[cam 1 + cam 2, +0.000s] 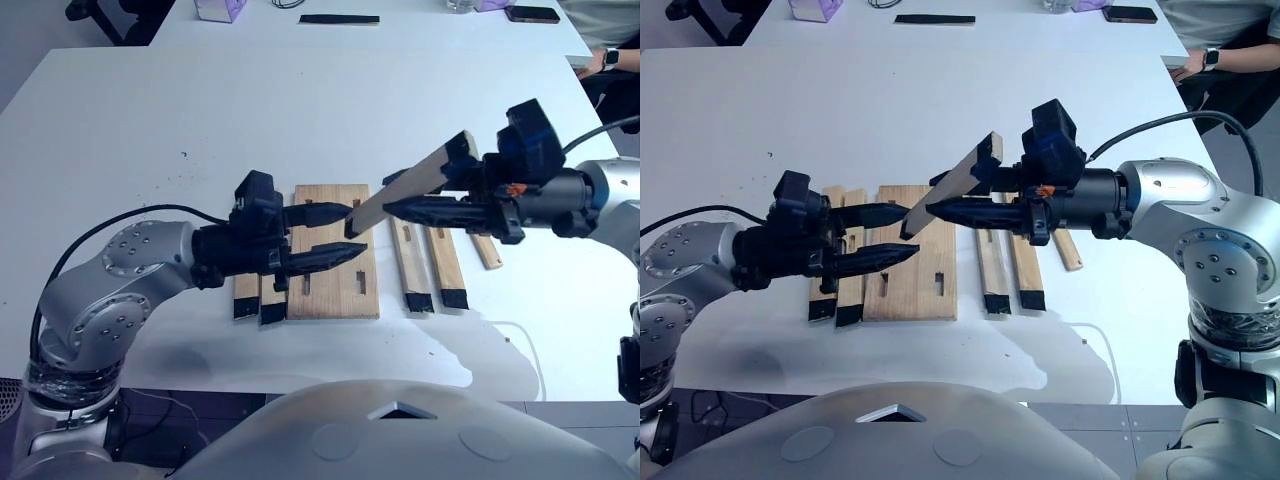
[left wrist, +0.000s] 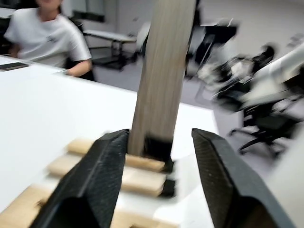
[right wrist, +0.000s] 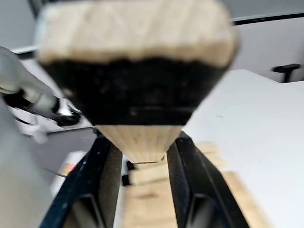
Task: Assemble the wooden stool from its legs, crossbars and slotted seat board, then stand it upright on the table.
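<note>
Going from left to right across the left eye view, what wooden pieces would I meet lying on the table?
Left pair of legs → slotted seat board → right pair of legs → thin crossbar. The held crossbar overlaps the board, so I skip it.

The right end effector (image 3: 142,140) clamps a black-tipped wooden crossbar (image 3: 137,90).

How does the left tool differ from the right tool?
The right tool is shut on a crossbar, held tilted; the left tool is open and grips nothing. The left tool hovers over the seat board, the right tool over the loose legs beside it. Both are black and two-fingered.
</note>
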Robot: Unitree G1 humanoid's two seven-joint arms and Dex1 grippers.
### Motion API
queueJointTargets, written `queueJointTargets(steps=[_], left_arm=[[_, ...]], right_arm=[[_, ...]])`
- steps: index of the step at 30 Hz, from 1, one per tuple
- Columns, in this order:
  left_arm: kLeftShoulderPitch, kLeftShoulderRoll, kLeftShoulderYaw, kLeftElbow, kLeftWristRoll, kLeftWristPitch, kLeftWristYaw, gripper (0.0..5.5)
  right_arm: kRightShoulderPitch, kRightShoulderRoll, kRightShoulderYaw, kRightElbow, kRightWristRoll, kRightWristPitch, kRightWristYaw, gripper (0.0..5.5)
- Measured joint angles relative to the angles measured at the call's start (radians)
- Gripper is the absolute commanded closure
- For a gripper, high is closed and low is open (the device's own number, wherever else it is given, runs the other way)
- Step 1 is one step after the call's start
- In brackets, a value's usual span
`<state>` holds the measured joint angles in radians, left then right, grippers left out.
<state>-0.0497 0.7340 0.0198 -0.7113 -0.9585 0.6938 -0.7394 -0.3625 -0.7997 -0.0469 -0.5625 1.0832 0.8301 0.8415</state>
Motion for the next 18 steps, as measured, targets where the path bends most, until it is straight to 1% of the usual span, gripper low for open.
queueJointTargets(steps=[3, 6, 10, 13, 18], left_arm=[[0.033, 0.0, -0.033, 0.04, 0.11, -0.043, 0.001, 2.07], [0.072, -0.003, -0.053, 0.053, 0.188, -0.083, 0.005, 2.03], [0.119, -0.034, -0.08, 0.065, 0.286, -0.145, 0.022, 2.03], [0.141, -0.044, -0.096, 0.081, 0.334, -0.165, 0.026, 2.03], [0.142, -0.062, -0.096, 0.089, 0.357, -0.184, 0.027, 2.03]], right_arm=[[0.01, -0.058, 0.043, 0.092, -0.232, -0.146, 0.06, 4.21], [0.056, -0.115, 0.094, 0.227, -0.444, -0.351, 0.163, 4.21], [0.083, -0.145, 0.169, 0.556, -0.698, -0.678, 0.32, 4.21], [0.082, -0.143, 0.18, 0.698, -0.76, -0.793, 0.389, 4.21], [0.079, -0.108, 0.18, 0.753, -0.792, -0.874, 0.443, 4.21]])
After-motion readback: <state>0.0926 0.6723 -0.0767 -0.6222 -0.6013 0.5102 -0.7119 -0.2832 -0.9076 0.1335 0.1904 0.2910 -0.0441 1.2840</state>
